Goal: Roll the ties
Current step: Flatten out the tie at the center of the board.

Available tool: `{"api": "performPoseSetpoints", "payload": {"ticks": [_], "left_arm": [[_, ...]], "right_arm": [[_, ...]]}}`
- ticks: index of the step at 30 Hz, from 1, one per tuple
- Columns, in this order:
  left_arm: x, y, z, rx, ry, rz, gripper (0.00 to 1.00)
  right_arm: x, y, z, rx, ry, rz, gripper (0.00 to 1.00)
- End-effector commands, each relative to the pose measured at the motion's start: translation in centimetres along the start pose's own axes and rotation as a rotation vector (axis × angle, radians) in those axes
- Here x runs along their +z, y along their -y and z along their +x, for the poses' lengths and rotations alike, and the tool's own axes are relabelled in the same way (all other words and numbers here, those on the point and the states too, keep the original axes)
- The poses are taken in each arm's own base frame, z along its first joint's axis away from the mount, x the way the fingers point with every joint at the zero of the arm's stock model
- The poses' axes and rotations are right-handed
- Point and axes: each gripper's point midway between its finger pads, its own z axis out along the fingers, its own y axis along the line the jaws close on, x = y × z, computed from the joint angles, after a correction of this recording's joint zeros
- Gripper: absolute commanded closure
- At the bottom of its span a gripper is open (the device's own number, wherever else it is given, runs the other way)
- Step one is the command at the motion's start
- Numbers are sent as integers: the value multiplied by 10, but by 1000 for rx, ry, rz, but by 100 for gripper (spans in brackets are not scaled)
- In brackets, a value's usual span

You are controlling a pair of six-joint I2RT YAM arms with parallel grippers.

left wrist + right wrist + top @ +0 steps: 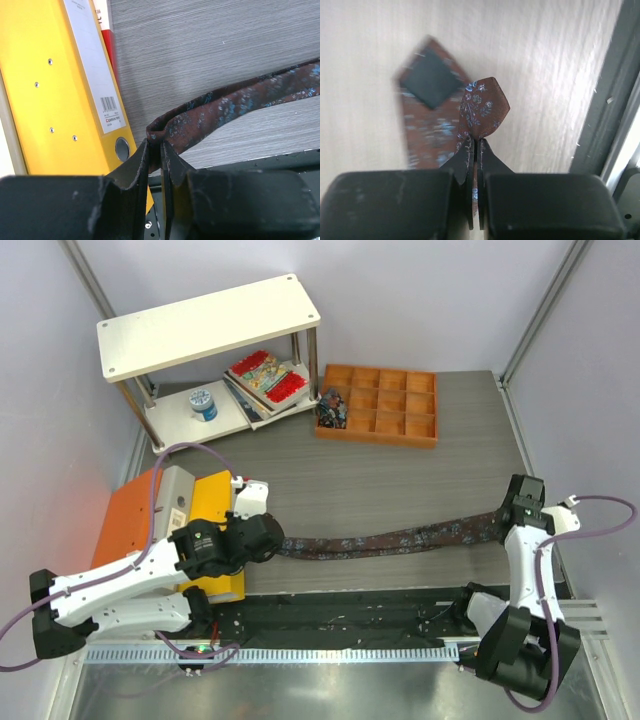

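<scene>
Maroon tie (pixel 235 107) near barcode-labelled yellow binder (pixel 45 90)

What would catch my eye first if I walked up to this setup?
A dark floral necktie is stretched across the middle of the grey table. The left tool pinches one end and the right tool the other. Next comes the bright yellow binder beside the left arm, then the orange compartment tray at the far side, next to a white shelf.
</scene>
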Motion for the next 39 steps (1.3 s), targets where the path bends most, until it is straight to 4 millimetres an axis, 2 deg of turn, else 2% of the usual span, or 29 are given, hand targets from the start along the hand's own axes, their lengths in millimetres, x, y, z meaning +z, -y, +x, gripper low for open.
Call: {"api": "performPoseSetpoints", "payload": {"ticks": [1,6,10,11,14,15,16,18,20,22,24,25,27,28,29,30,31,32,34,35,36,37,38,39], "left_arm": [[-4,-4,-10,-22,42,-16,86],[-4,-3,-10,-28,42,-16,86],[-4,-5,-10,-33,44,-25,86],[-4,-6,-9,-31,43,-29,86],[-4,-9,-9,-34,43,-41,86],[-5,-10,-10,-43,48,-44,86],[-6,-12,-11,-53,56,-52,86],[-8,-17,-12,-73,65,-68,87],[-10,-21,-13,-122,82,-70,88],[-13,-24,-13,-180,90,-63,88],[-13,-28,-11,-216,100,-64,89],[-15,-31,-10,-237,108,-59,89],[-16,-34,-10,-273,117,-64,89],[-18,-37,-9,-278,115,-67,89],[-19,-38,-9,-299,116,-62,88],[-20,-37,-9,-308,113,-62,88],[-20,-37,-8,-321,109,-60,88],[-19,-36,-6,-338,101,-62,88],[-15,-30,-2,-365,84,-54,90],[-12,-27,0,-370,74,-56,91],[-10,-22,2,-388,60,-48,93],[-7,-18,4,-395,54,-46,94],[-5,-15,2,-414,59,-39,95],[-3,-12,3,-428,54,-46,96]], "right_arm": [[-29,-20,-31,-10,63,-91,99],[-36,-57,-25,-63,17,-279,99],[-24,-76,-6,-102,-42,-383,99],[-14,-79,1,-116,-59,-388,98],[-3,-80,18,-167,-126,-384,72],[-3,-80,21,-175,-139,-388,47],[-3,-79,21,-180,-141,-388,37],[-8,-79,20,-199,-133,-402,19],[-20,-81,16,-207,-132,-423,18],[-50,-96,14,-234,-123,-541,18],[-75,-103,23,-255,-151,-628,18],[-101,-110,32,-270,-155,-722,19],[-133,-114,43,-269,-170,-837,26],[-140,-114,53,-234,-210,-863,30],[-160,-119,68,-251,-249,-959,40],[-171,-122,75,-236,-275,-1017,45],[-176,-118,91,-232,-318,-1076,50],[-200,-127,100,-217,-356,-1188,62],[-205,-132,121,-237,-403,-1248,71],[-213,-128,142,-288,-459,-1268,79],[-211,-128,157,-326,-485,-1262,82],[-217,-131,168,-353,-500,-1285,86],[-205,-129,194,-434,-535,-1221,93],[-218,-129,212,-500,-531,-1225,96]]}}
